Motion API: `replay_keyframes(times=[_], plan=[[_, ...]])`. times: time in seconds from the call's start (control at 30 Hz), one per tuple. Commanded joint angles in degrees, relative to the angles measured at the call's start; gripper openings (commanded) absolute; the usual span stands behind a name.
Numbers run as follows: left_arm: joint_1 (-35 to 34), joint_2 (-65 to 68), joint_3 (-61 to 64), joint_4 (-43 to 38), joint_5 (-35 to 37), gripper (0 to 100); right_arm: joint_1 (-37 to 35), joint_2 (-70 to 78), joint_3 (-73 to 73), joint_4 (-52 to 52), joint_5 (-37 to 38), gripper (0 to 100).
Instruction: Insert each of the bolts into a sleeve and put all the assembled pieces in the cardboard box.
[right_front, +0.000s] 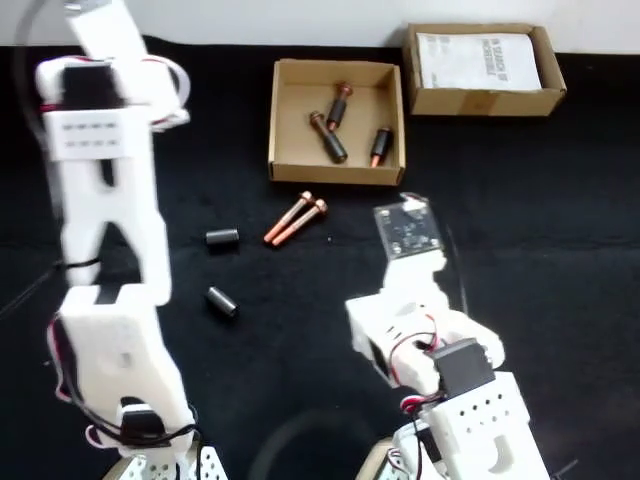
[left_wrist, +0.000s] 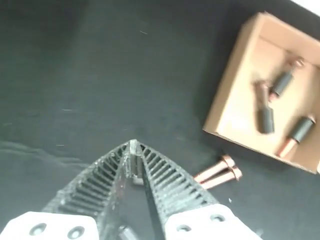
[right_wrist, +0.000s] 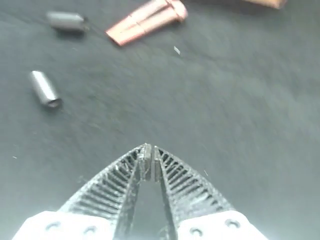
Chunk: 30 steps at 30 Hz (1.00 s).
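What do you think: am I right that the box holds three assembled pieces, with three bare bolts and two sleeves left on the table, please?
Not quite: two bare bolts, not three, lie on the table, as the high view shows. The box does hold three assembled pieces, and two sleeves are left on the table.

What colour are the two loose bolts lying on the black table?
Shiny copper, an orange-pink; the two loose metal bolts show best in the right wrist view.
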<state>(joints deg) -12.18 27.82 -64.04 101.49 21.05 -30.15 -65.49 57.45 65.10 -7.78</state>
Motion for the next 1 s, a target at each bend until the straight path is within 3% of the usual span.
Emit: replay_keyframes(times=[0.0, 0.2, 0.33, 0.6, 0.83, 0.97], plan=[[-3.12, -9.36, 8.22, 0.35, -1.93, 1, -2.59, -0.31, 0.04, -7.16, -0.62, 0.6], [-4.62, -28.0, 30.64, 0.26, -5.1, 1, -4.26, 0.04, 0.04, -18.51, -1.32, 0.6], [-4.35, -40.4, 43.03, 0.18, -6.42, 1, -4.0, 5.76, -1.45, -24.22, -8.88, 0.6], [-5.41, -58.15, 61.14, 0.18, -6.86, 1, -8.92, 27.21, -14.99, -24.75, -11.87, 0.6], [-17.19, -68.26, 75.82, -9.49, -7.38, 1, -17.54, 47.43, -33.98, -12.26, -11.52, 0.6], [-24.92, -73.89, 85.14, -14.77, -12.92, 1, -21.49, 60.44, -48.22, 1.27, -7.03, 0.6]])
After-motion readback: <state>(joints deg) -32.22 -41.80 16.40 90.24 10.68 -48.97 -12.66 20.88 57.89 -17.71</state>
